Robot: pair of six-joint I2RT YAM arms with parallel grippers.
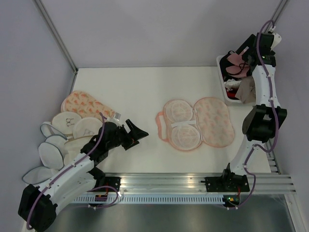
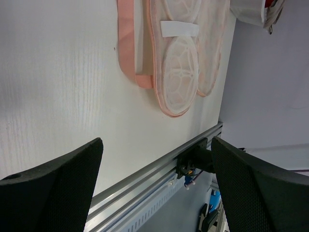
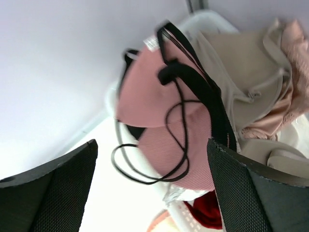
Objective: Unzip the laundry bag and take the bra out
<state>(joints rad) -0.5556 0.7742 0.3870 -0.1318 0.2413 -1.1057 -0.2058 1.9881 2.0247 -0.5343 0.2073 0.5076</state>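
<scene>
Peach fabric of the laundry bag (image 1: pixel 195 124) lay unzipped and flat on the counter (image 1: pixel 145 87) from above, the right hand (image 1: pixel 240 52) over the far bin (image 1: pixel 223 82) where the bra (image 1: pixel 235 60) topped the heap. By the left wrist camera, the left hand (image 2: pixel 154 188) stood wide open, empty, short of the bag. By the right wrist camera that hand gaped on nothing, and the bra's black strap (image 3: pixel 115 155) seemed to loop past the rim, where a finger might snag it and drag the bra out.

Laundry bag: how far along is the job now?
The laundry bag lies unzipped and open, with no bra inside. The pink bra rests on clothes in the white basket. In hand: nothing; right gripper, above the bra, and left gripper are open. Nothing seems left.
</scene>
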